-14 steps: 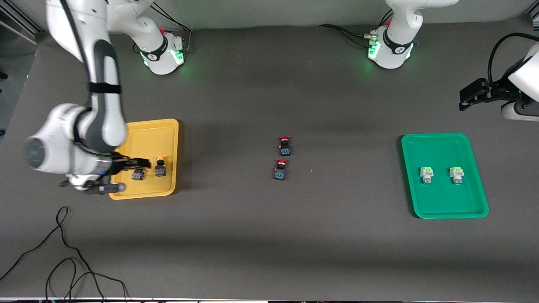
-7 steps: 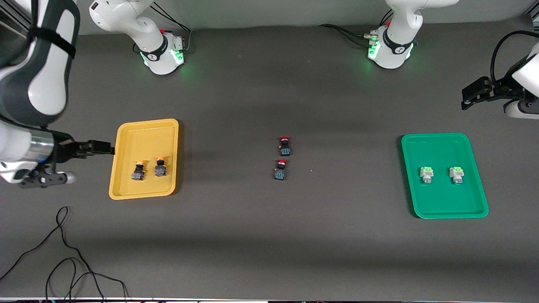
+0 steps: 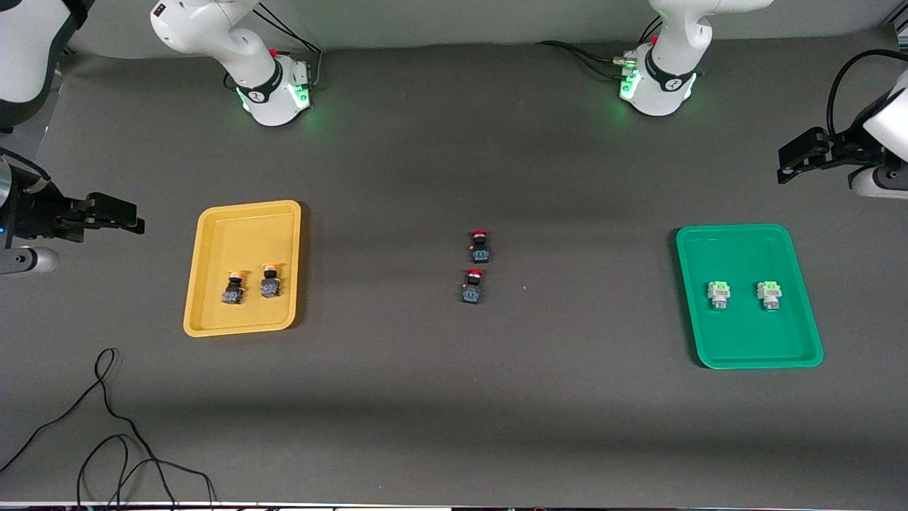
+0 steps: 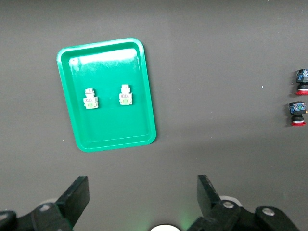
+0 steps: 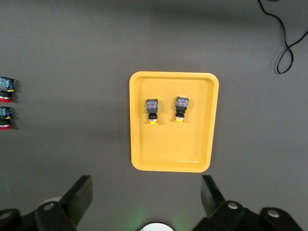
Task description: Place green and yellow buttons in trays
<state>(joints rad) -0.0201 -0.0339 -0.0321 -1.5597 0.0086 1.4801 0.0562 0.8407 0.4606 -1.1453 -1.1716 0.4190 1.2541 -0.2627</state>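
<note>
- Yellow-capped buttons (image 3: 250,284): two, side by side in the yellow tray (image 3: 213,323).
- Green-capped buttons (image 3: 744,294): two, in the green tray (image 3: 745,355).
- Right gripper (image 3: 120,216), left gripper (image 3: 791,160): both spread wide, empty, beside their trays.
- Red-capped buttons (image 3: 477,266): mid-table; you leave them, park clear.

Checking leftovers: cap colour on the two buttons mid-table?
Red caps on both buttons, dark bodies; clearest in the front view.

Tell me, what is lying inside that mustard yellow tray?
Two yellow-capped buttons lie side by side inside the yellow tray, apart from each other. Nothing covers them; the rest of the tray floor is bare. What lies beneath the tray cannot be seen.
</note>
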